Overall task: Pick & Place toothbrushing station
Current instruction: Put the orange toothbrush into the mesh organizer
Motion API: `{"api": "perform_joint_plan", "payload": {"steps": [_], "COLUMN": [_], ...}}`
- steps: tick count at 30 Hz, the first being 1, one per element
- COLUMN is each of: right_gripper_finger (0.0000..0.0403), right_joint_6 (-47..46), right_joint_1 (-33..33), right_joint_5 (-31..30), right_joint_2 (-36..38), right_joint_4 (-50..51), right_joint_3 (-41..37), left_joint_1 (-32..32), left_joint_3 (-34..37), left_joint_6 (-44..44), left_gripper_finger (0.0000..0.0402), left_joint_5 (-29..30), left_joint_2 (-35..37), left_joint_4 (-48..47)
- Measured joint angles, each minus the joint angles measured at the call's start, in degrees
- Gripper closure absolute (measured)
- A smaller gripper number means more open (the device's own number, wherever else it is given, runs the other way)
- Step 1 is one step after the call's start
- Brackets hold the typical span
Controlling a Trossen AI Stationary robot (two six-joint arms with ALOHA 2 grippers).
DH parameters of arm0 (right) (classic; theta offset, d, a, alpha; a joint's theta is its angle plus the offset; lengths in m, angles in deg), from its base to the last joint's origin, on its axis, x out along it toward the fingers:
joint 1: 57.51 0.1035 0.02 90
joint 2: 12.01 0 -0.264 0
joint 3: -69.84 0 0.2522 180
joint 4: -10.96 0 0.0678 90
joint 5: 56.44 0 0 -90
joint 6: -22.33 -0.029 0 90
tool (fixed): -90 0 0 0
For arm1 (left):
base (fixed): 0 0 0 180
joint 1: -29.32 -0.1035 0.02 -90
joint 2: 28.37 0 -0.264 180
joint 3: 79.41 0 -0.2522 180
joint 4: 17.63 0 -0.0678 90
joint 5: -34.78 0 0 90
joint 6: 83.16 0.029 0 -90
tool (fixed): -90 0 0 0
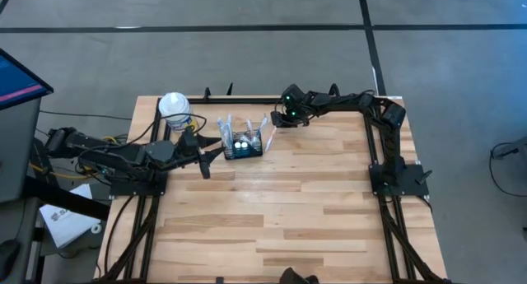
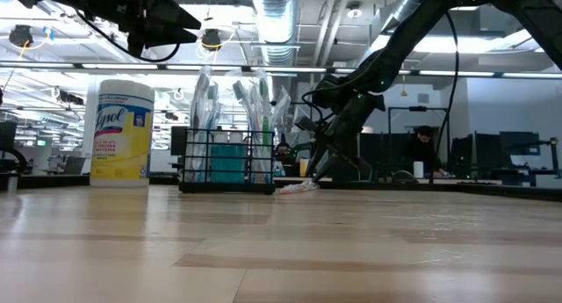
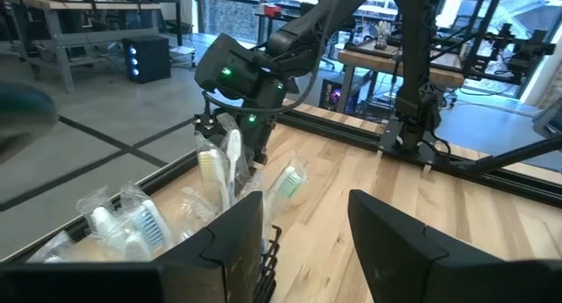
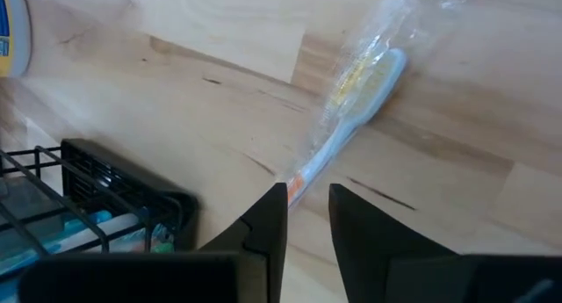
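Two dark fingers of the right gripper [image 4: 306, 217] fill the bottom of the right wrist view, standing a narrow gap apart with the handle end of a wrapped toothbrush [image 4: 356, 110] just entering that gap; no grip is made yet. That brush lies flat on the table [image 4: 439, 198], running toward the upper right of the frame. At lower left sits a corner of the toothbrushing station [image 4: 114, 184], just beside the fingers.

From the left wrist view, the left gripper [image 3: 307, 241] holds its fingers wide apart at the bottom edge, with nothing between them. Wrapped brushes stand at lower left, and the right arm's wrist hangs over them in the upper middle.

Looking down in the high view, the toothbrushing station [image 1: 241, 141] sits at the upper middle of the table [image 1: 288, 218]. The left gripper [image 1: 207, 155] waits just to its left, near a wipes canister [image 1: 174, 109]. The right gripper [image 1: 280, 119] is at the station's upper right, over the loose toothbrush [image 1: 268, 136].

Across the low view, the station [image 2: 226, 167] stands left of centre, the canister [image 2: 121, 132] further left, and the right gripper [image 2: 320, 167] reaches down just right of it.

My judgement: the step in hand is picking up the loose brush. Next the fingers must close on the slim, slippery wrapped handle, then lift it clear and over the station.
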Motion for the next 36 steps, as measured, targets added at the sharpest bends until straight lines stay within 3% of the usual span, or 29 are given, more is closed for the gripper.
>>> {"api": "perform_joint_plan", "payload": {"steps": [24,36], "right_gripper_finger": [0.0325,0.0325], "right_joint_6": [2.04,-1.21], "right_joint_1": [0.94,2.97], "right_joint_5": [-1.83,-6.85], "right_joint_2": [-0.66,-0.66], "right_joint_4": [2.13,2.34], "right_joint_3": [1.22,1.22], "left_joint_1": [0.02,0.02], "left_joint_3": [0.00,0.00], "left_joint_6": [0.42,0.42], "left_gripper_finger": [0.0238,0.0238], "left_joint_5": [1.13,1.13], "left_joint_2": [-0.02,-0.02], "left_joint_4": [0.19,0.19]}}
